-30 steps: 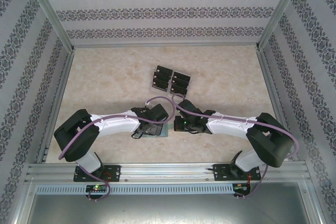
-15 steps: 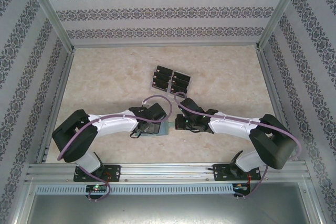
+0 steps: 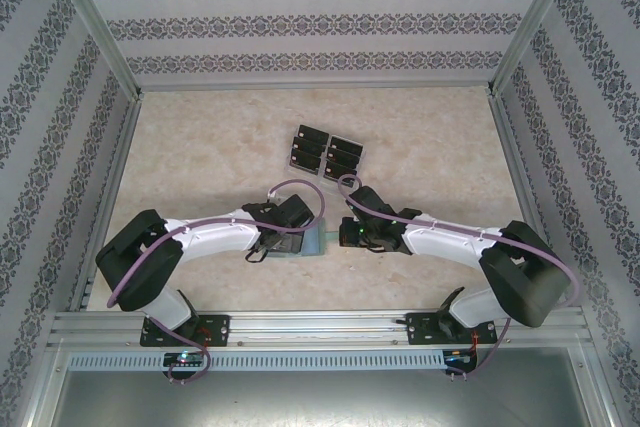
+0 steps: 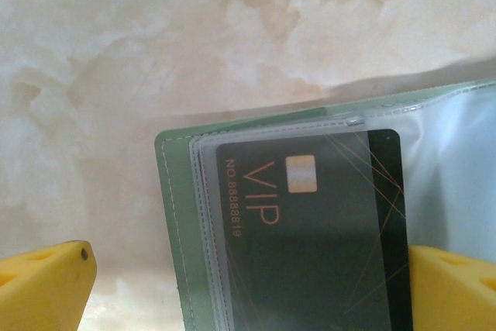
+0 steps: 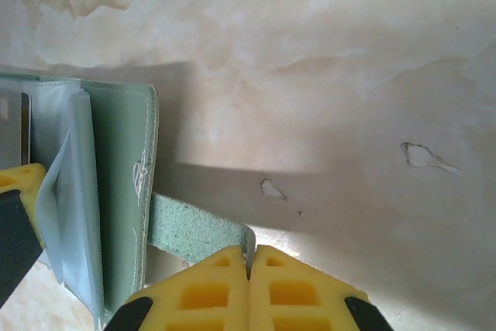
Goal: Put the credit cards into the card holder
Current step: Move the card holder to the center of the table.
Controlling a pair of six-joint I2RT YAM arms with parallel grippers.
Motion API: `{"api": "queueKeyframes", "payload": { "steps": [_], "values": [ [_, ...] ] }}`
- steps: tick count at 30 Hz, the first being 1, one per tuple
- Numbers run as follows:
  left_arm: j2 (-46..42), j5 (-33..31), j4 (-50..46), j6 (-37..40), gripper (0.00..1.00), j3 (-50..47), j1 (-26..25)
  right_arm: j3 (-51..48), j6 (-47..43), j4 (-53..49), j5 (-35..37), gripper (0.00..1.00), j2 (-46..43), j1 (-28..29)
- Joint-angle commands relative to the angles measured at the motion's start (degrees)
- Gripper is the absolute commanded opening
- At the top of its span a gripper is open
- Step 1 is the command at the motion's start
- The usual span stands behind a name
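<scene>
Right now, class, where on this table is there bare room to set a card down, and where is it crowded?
Free: table between left wall and the clear tray of credit cards; between tray and right wall; the near strip between the arm bases. Crowded: the centre, where left fingers and right fingers flank the card holder.

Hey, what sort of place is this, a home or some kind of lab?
Most likely a lab test booth: an aluminium frame carries the left arm and right arm, and wallpapered panels only imitate a room.
</scene>
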Motion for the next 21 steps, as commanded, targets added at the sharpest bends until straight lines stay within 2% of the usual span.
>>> {"api": "queueKeyframes", "payload": {
  "steps": [1,6,11,21],
  "values": [
    [-1.24,-1.68,-1.42,0.02,1.0,0.07,1.19,-0.96,-1.71,-2.15,1.09,0.0,-1.01,-1.1],
    [-4.64,0.76,2.02,0.58,1.0,0.39,1.19,-0.92,-2.65,-2.09,0.86,0.0,-0.79,-1.59],
    [-6.98,0.6,1.15,0.85,1.0,1.96,1.19,-0.94,-5.37,-1.4,-0.76,0.0,-1.14,-3.16],
    [-4.5,0.4,1.65,1.31,1.0,2.11,1.54,-1.13,-12.21,-2.21,-2.89,0.0,-2.17,-6.93]
  ]
}}
